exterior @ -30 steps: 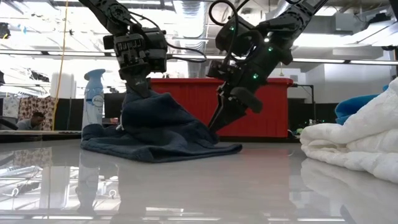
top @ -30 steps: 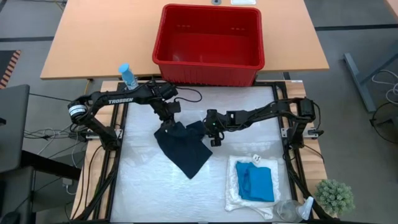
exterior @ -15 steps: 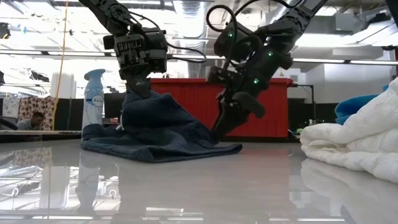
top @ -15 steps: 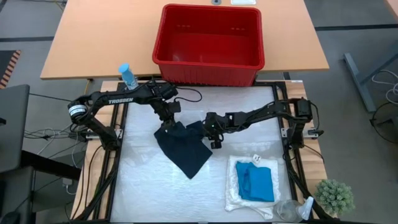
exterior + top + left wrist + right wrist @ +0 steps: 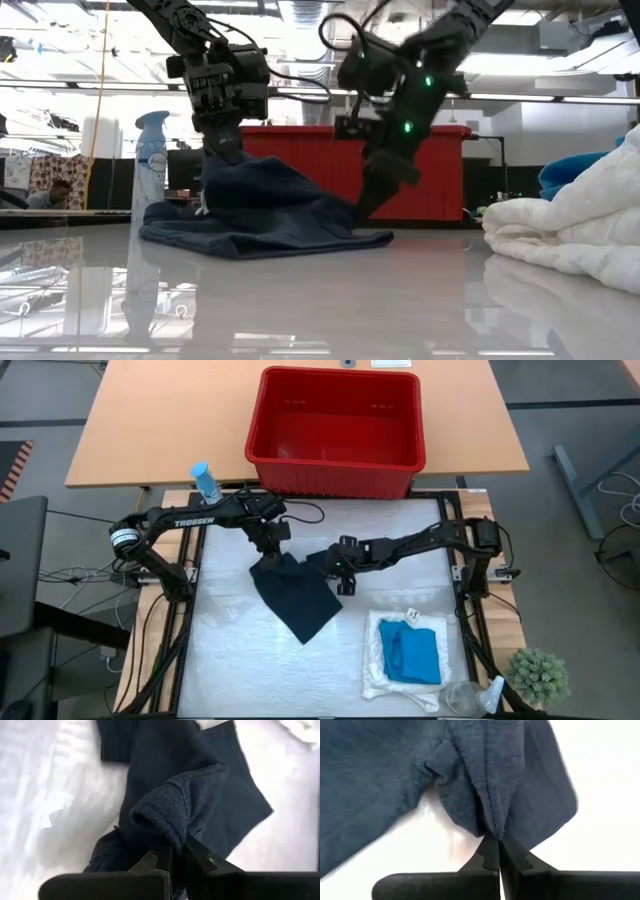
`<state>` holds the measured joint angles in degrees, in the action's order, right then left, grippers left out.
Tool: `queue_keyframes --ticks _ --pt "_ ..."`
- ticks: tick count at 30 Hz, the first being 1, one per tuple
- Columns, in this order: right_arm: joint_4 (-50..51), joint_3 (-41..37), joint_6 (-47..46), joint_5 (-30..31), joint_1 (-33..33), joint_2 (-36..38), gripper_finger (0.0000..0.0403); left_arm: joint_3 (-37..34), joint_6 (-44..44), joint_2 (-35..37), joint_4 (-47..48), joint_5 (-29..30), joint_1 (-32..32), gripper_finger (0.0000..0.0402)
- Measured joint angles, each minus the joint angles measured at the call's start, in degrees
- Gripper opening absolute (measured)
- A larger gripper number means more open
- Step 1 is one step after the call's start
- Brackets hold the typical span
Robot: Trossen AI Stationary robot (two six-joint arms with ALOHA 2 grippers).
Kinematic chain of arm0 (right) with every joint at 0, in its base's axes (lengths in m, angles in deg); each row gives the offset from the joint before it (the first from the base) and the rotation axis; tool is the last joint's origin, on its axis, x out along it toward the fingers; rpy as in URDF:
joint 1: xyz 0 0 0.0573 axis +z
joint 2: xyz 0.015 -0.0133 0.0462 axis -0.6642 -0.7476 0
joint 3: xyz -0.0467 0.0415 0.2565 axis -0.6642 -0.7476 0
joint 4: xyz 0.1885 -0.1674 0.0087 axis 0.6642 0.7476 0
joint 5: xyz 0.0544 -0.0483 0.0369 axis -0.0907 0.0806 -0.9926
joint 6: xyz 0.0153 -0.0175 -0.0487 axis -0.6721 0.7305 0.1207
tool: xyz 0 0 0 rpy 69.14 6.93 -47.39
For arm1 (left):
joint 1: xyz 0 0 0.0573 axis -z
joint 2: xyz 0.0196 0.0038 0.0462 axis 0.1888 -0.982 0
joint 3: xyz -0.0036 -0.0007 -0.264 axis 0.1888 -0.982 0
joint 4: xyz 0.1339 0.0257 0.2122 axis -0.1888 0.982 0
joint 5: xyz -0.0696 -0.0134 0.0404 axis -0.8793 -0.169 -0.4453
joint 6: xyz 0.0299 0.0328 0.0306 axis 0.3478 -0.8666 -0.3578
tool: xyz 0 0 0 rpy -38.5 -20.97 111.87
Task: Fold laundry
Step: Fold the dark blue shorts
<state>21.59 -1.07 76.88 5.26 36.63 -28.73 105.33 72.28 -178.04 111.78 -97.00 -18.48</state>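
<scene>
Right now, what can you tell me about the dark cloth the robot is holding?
The dark cloth is navy, soft and a bit fuzzy, like fleece or a towel. It lies crumpled on the white table in front of the red basket, one corner pointing away from it. Both pincers are shut on it: the left pincer pinches a raised fold, and the right pincer grips a bunched edge. Nothing else touches it.

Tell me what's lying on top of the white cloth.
A folded turquoise garment lies on the cream-white cloth, covering its middle. Anything beneath either is hidden from view.
</scene>
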Motion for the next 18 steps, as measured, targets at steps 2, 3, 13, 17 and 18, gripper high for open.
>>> queue_keyframes --ticks 2,3,13,17,18 --pt "4.7 2.9 -0.1 1.0 0.0 0.5 0.0017 0.0 0.0 0.0 -0.3 1.8 0.0 0.0004" --pt "7.0 4.4 -0.2 1.0 0.0 0.5 0.0017 0.0 0.0 0.0 -0.7 2.6 0.0 0.0004" --pt "26.0 18.5 -10.3 -1.3 0.8 0.6 0.0017 0.0 3.1 0.0 -4.9 9.9 0.0 0.0004" --pt "30.8 23.4 -12.1 -4.4 2.2 0.6 0.0017 0.0 4.4 0.0 -5.3 13.3 -0.4 0.0004" --pt "30.9 24.1 -12.2 -5.0 2.7 0.6 0.0017 0.0 4.8 0.0 -5.4 13.3 -0.6 0.0004"
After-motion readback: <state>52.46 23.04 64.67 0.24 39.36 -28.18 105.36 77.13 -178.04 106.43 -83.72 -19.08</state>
